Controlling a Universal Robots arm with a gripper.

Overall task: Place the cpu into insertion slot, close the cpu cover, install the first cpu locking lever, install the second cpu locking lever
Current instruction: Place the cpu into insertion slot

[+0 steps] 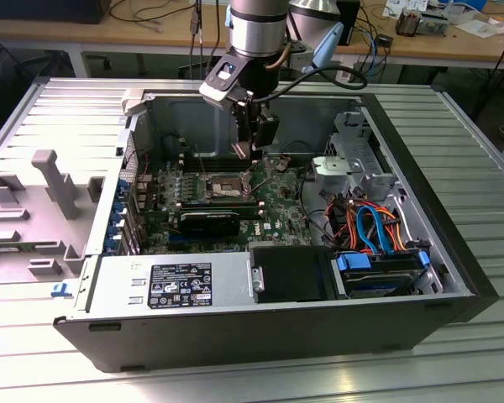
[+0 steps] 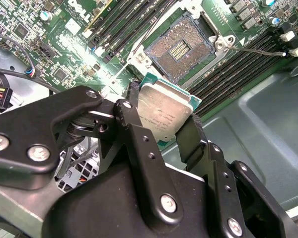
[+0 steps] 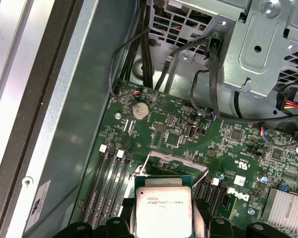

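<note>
- Computer case (image 1: 235, 337), on the desk (image 1: 479, 193): upper side open, free entry from above. The tool (image 1: 252, 161) hangs inside it, clamped on the cpu (image 2: 164, 111).
- Insertion slot (image 2: 181, 47): uncovered, nothing on its tan-gold centre. Clear air between it and the cpu.
- Cpu cover (image 3: 179, 163): stands up at one edge of the slot, just beyond the cpu.
- Locking lever (image 2: 253, 49): thin rod standing raised beside the slot.
- Drive cage (image 1: 344, 164): blocks the exterior view's right. Black cables (image 3: 211, 74) hang along it.
- Black expansion card (image 1: 210, 222): upright on the board, near the slot.
- Case wall (image 3: 84, 124): closes the side past the memory slots.
</note>
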